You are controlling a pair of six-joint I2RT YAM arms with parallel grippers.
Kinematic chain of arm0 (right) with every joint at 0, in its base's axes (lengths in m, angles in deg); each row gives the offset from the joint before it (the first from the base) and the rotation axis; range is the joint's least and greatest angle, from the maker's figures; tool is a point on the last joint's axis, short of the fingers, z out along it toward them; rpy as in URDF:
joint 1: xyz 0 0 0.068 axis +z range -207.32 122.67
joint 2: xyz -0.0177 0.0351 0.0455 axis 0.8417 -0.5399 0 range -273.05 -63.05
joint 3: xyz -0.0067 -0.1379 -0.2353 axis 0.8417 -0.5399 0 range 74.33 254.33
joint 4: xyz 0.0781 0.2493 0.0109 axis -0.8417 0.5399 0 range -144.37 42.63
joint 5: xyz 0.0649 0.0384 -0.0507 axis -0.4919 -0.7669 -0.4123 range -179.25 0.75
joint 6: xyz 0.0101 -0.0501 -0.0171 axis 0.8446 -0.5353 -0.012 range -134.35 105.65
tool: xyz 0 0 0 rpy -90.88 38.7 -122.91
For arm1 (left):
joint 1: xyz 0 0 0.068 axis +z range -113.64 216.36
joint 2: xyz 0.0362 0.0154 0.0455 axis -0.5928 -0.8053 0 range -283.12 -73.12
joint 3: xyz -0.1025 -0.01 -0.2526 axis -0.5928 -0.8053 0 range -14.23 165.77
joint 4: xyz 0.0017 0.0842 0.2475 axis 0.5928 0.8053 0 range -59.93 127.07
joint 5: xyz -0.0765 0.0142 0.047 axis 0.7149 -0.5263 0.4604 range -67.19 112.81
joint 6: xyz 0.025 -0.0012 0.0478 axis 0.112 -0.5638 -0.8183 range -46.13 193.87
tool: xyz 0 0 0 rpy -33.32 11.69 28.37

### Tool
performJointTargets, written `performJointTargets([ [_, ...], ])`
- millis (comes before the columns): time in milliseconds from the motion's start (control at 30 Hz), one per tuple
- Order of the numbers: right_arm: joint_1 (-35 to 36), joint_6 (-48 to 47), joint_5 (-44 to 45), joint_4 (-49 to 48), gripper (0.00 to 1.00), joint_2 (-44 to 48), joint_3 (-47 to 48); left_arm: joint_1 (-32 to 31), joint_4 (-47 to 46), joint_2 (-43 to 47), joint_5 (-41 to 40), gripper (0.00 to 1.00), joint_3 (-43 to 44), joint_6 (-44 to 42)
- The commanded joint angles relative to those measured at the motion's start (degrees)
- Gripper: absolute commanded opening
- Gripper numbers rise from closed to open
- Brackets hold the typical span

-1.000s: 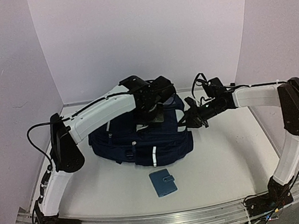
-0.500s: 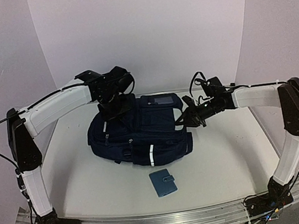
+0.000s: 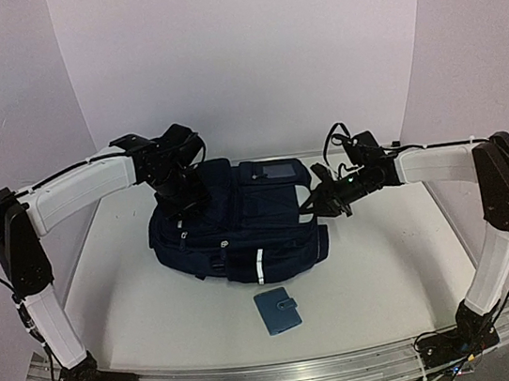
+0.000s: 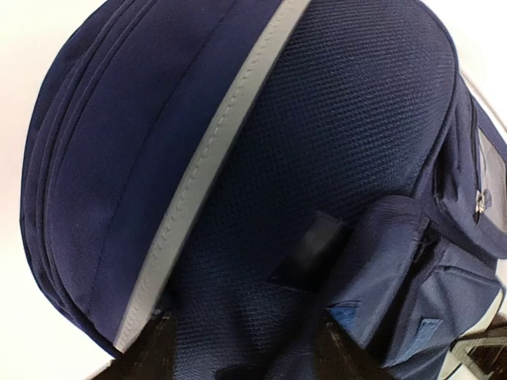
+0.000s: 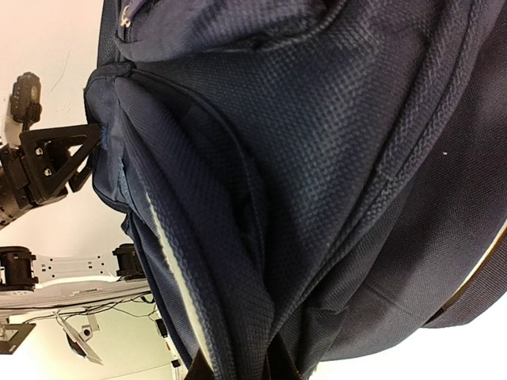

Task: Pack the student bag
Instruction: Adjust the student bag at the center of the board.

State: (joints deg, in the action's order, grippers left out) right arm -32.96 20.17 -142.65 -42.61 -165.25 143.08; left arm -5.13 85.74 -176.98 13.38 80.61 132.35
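Packing unfinished: large dark navy striped fabric backpack lay on white table; right gripper pinched its side fabric, left gripper spread wide, holding nothing; small blue snap wallet lay outside, unpacked.

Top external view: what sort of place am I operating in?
Probably a lab robot test cell: white tabletop boxed in by plain pale wall panels, a metal mounting rail along its near edge, and a dark navy fabric backpack laid out as a prop.
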Motion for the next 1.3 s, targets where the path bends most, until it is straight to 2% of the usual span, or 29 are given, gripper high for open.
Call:
performJointTargets([
  [0, -3.6, 0.1, 3.8, 1.9, 0.0, 0.8, 1.8, 3.9, 8.1, -5.5, 2.7, 0.67, -7.0, -3.5],
  [200, -3.7, -0.4, 3.5, 1.9, 0.0, -1.4, 3.7, 5.9, 4.4, -8.5, 8.0, 0.71, -9.5, -5.8],
  [300, -4.1, -1.3, 5.0, 2.0, 0.0, -2.3, 4.3, 8.1, 1.3, -8.1, 11.9, 0.7, -13.4, -5.5],
  [400, -5.6, -1.4, 6.7, 2.9, 0.0, -2.6, 3.3, 9.2, 0.5, -6.8, 11.9, 0.67, -15.2, -5.2],
  [667, -6.7, -4.1, 15.0, 8.1, 0.25, -1.3, 0.3, 10.1, 2.4, -8.5, 11.4, 0.62, -12.7, -7.5],
  [800, -6.7, -4.9, 12.9, 8.5, 0.37, -1.0, 1.8, 10.1, 3.5, -8.3, 10.6, 0.62, -10.1, -9.3],
  [967, -6.7, -7.4, 8.9, 8.6, 0.54, 1.1, 3.8, 10.0, 2.9, -5.7, 12.1, 0.73, -8.1, -11.6],
  [1267, -6.7, -15.1, 4.9, 10.7, 0.66, 9.1, 3.6, 8.1, 1.3, 0.7, 12.5, 0.84, -3.3, -15.8],
])
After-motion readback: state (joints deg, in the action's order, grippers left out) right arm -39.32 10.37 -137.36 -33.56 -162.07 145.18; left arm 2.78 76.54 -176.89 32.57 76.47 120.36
